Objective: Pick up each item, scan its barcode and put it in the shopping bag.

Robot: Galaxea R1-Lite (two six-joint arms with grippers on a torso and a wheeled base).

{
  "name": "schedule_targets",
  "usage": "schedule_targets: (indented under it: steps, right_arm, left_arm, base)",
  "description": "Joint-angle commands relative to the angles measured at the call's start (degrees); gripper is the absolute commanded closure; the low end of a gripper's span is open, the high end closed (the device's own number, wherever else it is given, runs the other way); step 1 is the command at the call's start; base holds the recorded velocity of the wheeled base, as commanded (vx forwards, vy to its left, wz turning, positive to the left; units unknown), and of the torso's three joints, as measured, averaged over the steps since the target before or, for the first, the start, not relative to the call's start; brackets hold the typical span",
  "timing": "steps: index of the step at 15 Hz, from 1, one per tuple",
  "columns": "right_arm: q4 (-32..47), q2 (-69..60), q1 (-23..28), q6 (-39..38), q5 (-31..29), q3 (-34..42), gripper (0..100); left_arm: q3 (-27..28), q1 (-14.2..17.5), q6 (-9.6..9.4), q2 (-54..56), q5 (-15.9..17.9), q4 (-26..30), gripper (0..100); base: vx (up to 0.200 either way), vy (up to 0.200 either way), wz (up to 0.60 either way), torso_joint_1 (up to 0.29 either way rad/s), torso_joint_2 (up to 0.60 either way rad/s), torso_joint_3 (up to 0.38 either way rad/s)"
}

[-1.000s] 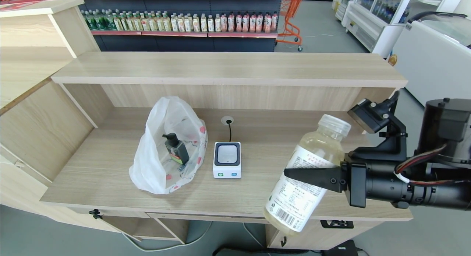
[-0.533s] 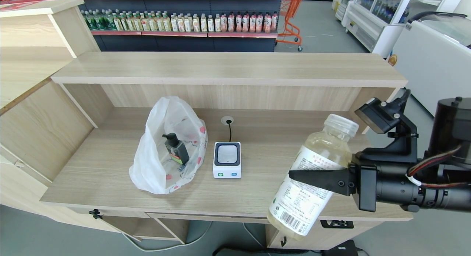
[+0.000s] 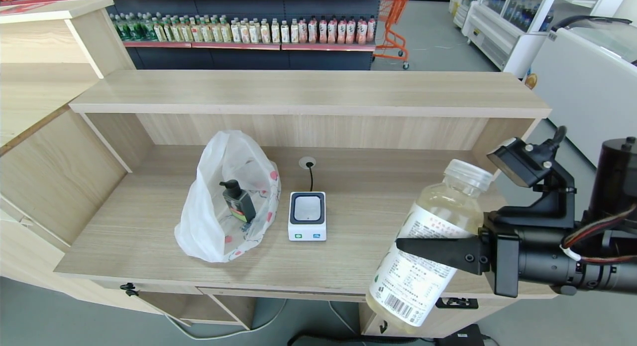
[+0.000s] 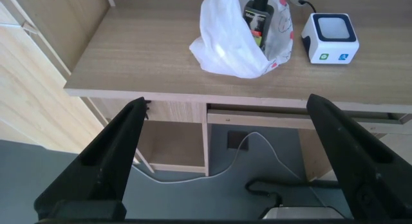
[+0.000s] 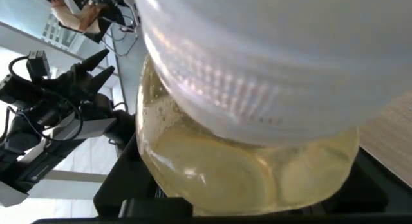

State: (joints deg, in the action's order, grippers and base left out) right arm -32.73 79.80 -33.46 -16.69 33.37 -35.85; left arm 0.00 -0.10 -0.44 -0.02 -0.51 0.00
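the right tool (image 3: 423, 247) clamps a tilted pale-yellow bottle (image 3: 440, 211) over the desk's (image 3: 139, 231) front edge, cap toward 1 o'clock. at its 9 o'clock sits the white scanner (image 3: 307, 215), then the shopping bag (image 3: 209, 231) holding a dark pump dispenser (image 3: 239, 202).

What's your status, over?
Right gripper: jaws shut on bottle, tilted, near right front of counter. Left gripper: jaws open, empty. Nothing between bottle and scanner.

The right arm (image 3: 557, 266) was a matte black cylinder, with red, white and orange cables (image 3: 594, 226) looping near its joint. A black bracket (image 3: 552, 206) carried a boxy wrist camera (image 3: 517, 162). The right gripper (image 3: 404, 242) and left gripper (image 4: 225, 105) had flat, tapering black fingers (image 4: 103, 166); small round screws (image 3: 469, 259) dotted the right one.
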Motion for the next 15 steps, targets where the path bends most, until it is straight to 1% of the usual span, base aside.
schedule_targets:
  steps: [1,4,5,6,7,8,9,10,11,12,13,14,15]
  right_arm:
    - [-0.05,-0.17,-0.02,0.08,0.03,0.26,100]
    - [-0.05,-0.26,0.42,0.60,-0.14,0.26,100]
    - [-0.05,-0.26,0.86,2.63,-0.23,0.17,100]
    - [-0.05,0.18,3.58,9.39,-0.41,0.26,100]
    - [0.21,0.80,7.36,18.36,-0.58,0.70,100]
    - [1.09,1.94,13.07,31.89,-2.96,0.96,100]
    - [1.09,2.55,17.99,44.73,-6.82,1.22,100]
    - [1.09,2.73,20.98,52.02,-8.76,1.14,100]
    - [1.09,2.73,20.98,52.02,-8.76,1.14,100]
    - [0.65,2.73,23.00,56.42,-9.90,0.70,100]
    - [0.04,2.91,23.00,58.26,-11.48,0.70,100]
    - [-2.60,4.75,23.00,62.39,-14.73,0.70,100]
    - [-6.12,6.16,23.00,63.97,-15.17,0.78,100]
  left_arm:
    - [0.00,0.01,0.00,0.02,-0.02,0.00,0]
    - [0.00,0.01,0.00,0.02,-0.02,0.00,0]
    - [0.00,0.01,0.00,0.02,-0.02,0.00,0]
    - [0.00,0.01,0.00,0.02,-0.02,0.00,0]
    - [0.00,0.01,0.00,0.02,-0.02,0.00,0]
    - [0.00,0.01,0.00,0.02,-0.02,0.00,0]
    - [0.00,0.01,0.00,0.02,-0.02,0.00,0]
    - [0.00,0.01,0.00,0.02,0.07,0.00,0]
    - [0.00,0.01,0.00,0.02,0.07,0.00,0]
    - [0.00,0.01,0.00,0.02,-0.02,0.00,0]
    - [0.00,0.01,0.00,0.02,-0.02,0.00,0]
    - [0.00,0.01,0.00,0.02,-0.02,0.00,0]
    - [0.00,0.01,0.00,0.02,-0.02,0.00,0]
  base:
    - [0.000,0.000,0.00,0.000,0.00,0.000]
    - [0.000,0.000,0.00,0.000,0.00,0.000]
    - [0.000,0.000,0.00,0.000,0.00,0.000]
    - [0.000,0.000,0.00,0.000,0.00,0.000]
    - [0.000,0.000,0.00,0.000,0.00,0.000]
    - [0.000,0.000,0.00,0.000,0.00,0.000]
    - [0.000,0.000,0.00,0.000,0.00,0.000]
    - [0.000,0.000,0.00,0.000,0.00,0.000]
    - [0.000,0.000,0.00,0.000,0.00,0.000]
    - [0.000,0.000,0.00,0.000,0.00,0.000]
    - [0.000,0.000,0.00,0.000,0.00,0.000]
    - [0.000,0.000,0.00,0.000,0.00,0.000]
    - [0.000,0.000,0.00,0.000,0.00,0.000]
